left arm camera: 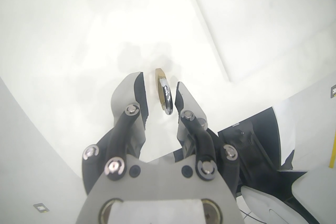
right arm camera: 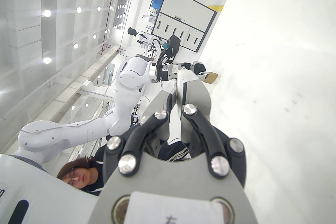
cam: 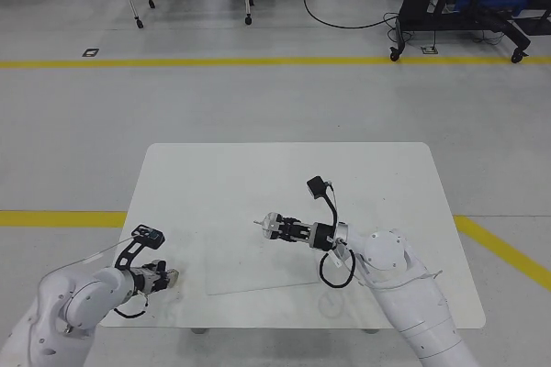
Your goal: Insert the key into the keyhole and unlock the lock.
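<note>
Claw check, left gripper (left arm camera: pixel 160 81) first: hangs low over the near-left corner of the table (cam: pixel 257 174), partly open, grips nothing. Straddles the lock (left arm camera: pixel 163 93) with both black-padded fingers (left arm camera: pixel 140 93), one on each side, with a sliver of white showing either way. As for the lock: stands on edge right at that same corner of the table, brass body against the white top, chrome shackle curving back toward the wrist. Over to the right gripper (cam: pixel 272 224): sits above the middle of the table, points toward its left side, pinches tight on the key (cam: pixel 259 223). Shows just a small silvery tip poking out past the fingertips, aimed at the table's left edge. Leaves plenty of bare table between key and lock, well apart, no contact. Hard to tell from above how high over the table the key rides.
</note>
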{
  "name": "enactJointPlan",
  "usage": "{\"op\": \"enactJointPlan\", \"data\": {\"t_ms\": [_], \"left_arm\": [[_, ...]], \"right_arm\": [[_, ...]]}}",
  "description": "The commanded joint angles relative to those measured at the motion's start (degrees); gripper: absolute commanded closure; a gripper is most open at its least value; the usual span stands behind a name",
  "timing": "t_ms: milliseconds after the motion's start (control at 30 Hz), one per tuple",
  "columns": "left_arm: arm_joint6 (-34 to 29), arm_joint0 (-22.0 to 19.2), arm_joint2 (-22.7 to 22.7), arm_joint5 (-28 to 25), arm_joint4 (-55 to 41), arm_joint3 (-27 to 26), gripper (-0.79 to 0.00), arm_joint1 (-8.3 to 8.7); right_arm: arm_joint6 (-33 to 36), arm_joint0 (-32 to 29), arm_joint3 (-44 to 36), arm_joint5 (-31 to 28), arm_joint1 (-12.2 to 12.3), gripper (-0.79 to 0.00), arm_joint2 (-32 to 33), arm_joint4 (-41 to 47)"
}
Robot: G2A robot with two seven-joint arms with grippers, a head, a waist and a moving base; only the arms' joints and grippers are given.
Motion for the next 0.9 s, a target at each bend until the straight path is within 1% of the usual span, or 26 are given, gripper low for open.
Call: {"op": "enactJointPlan", "data": {"t_ms": [0, 100, 267, 333, 367, 567, 733, 867], "left_arm": [[-0.1, 0.4, -0.4, -0.1, -0.2, -0.3, -0.219, 0.11], [0.1, 0.6, -0.3, -0.1, -0.3, -0.2, -0.212, 0.20], [0.6, -0.3, 0.9, 0.2, -0.3, 0.7, -0.148, 0.15], [0.7, -0.6, 1.2, 0.3, -0.2, 0.9, -0.095, 0.16], [0.9, -0.8, 1.3, 0.3, -0.2, 1.0, -0.006, 0.17], [0.5, -1.6, 1.7, 0.3, -0.9, 1.9, 0.000, 0.25], [2.6, -2.5, 1.6, 1.0, -1.8, 3.2, 0.000, 0.21], [3.8, -3.1, 2.9, 1.1, -1.4, 4.5, 0.000, 0.10]], "right_arm": [[0.0, 0.0, 0.0, 0.0, 0.0, 0.000, 0.0, 0.0], [0.0, 0.0, 0.0, 0.0, 0.0, 0.000, 0.0, 0.0], [0.0, 0.0, 0.0, 0.0, 0.0, 0.000, 0.0, 0.0], [0.0, 0.0, 0.0, 0.0, 0.0, 0.000, 0.0, 0.0], [0.0, 0.0, 0.0, 0.0, 0.0, 0.000, 0.0, 0.0], [0.0, 0.0, 0.0, 0.0, 0.0, 0.000, 0.0, 0.0], [0.0, 0.0, 0.0, 0.0, 0.0, 0.000, 0.0, 0.0], [0.0, 0.0, 0.0, 0.0, 0.0, 0.000, 0.0, 0.0]]}}
